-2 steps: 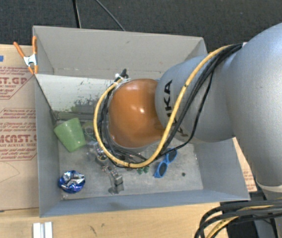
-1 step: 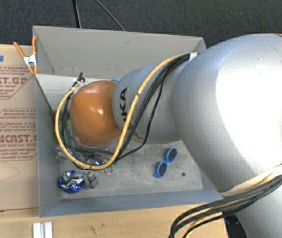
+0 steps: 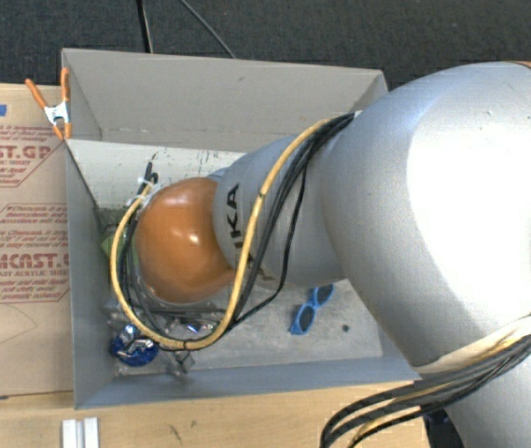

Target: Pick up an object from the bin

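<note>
A dark part of my gripper (image 3: 177, 336) shows low in the bin's front left corner, beneath the arm's orange cover. Just left of it lies a small blue and white thing (image 3: 132, 349), close to the front wall. A few small shiny bits (image 3: 118, 321) lie right above that blue thing. Whether the gripper touches any of them is hidden. A pair of small blue sunglasses (image 3: 310, 308) lies on the bin floor to the right, apart from the gripper.
A greenish thing (image 3: 106, 245) peeks out along the left wall, mostly hidden behind the cover and cables. The big grey arm covers the bin's right and middle. Bare floor shows around the sunglasses.
</note>
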Robot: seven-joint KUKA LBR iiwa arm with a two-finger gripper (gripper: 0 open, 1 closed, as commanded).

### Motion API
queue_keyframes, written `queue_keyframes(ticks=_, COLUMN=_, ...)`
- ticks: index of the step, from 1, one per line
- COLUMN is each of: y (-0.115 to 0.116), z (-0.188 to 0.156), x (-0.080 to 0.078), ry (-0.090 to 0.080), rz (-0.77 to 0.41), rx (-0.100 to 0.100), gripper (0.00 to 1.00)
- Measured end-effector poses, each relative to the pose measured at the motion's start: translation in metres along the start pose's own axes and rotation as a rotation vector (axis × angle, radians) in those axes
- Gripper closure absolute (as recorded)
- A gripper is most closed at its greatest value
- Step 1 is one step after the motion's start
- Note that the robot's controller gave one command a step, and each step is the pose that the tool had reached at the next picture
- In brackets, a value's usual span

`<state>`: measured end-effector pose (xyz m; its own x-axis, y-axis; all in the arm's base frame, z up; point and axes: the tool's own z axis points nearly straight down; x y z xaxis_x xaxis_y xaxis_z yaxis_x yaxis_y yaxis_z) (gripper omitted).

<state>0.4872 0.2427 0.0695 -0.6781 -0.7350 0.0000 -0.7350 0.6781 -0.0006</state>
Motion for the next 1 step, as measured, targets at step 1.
queue_keyframes(ticks=1, y=0.0006, z=-0.0001, x=-0.0006, ry=-0.001, rz=0.000, rx=-0.001, gripper=1.00)
